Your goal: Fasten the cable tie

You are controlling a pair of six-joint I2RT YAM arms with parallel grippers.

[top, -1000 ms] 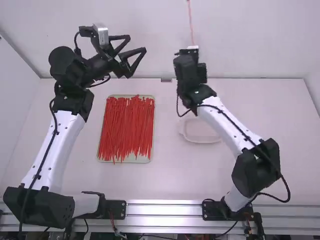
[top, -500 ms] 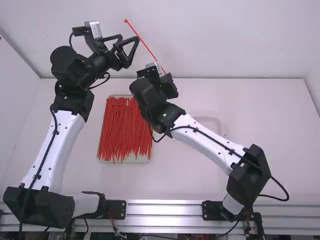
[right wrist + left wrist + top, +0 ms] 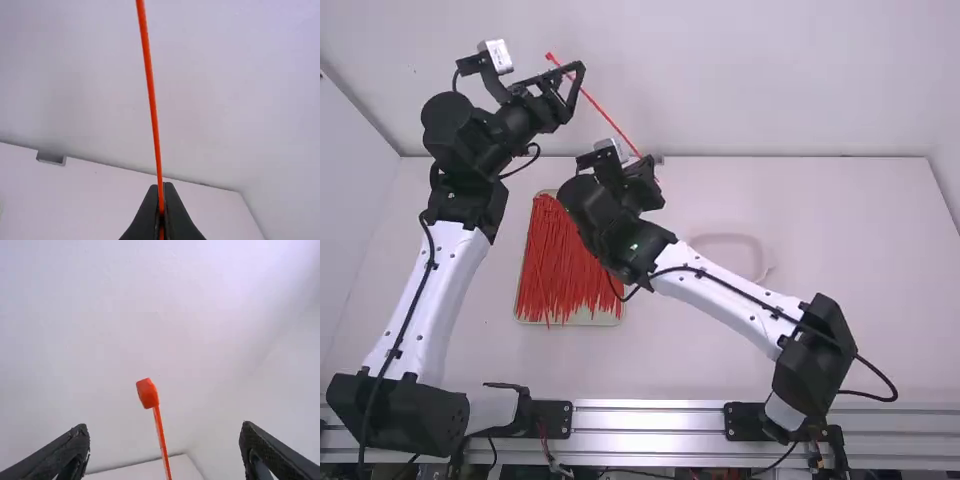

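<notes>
A single red cable tie [image 3: 590, 103] slants up and to the left above the table, its blocky head [image 3: 147, 393] at the upper end. My right gripper [image 3: 642, 165] is shut on the tie's lower part, the strap [image 3: 150, 100] rising straight out from between its closed fingers [image 3: 162, 212]. My left gripper [image 3: 563, 78] hangs high at the back left, open, with its fingers [image 3: 65, 452] spread wide on either side of the tie's head and not touching it.
A tray [image 3: 618, 312] holding a thick bundle of red cable ties [image 3: 560, 270] lies on the left of the table, partly covered by the right arm. A clear plastic lid or dish [image 3: 735, 250] rests right of the middle. The white back wall stands close behind both grippers.
The right arm has swung to the left, tilting the tie toward the left gripper. The left gripper has turned upward, and the tie's head now sits between its fingers.
</notes>
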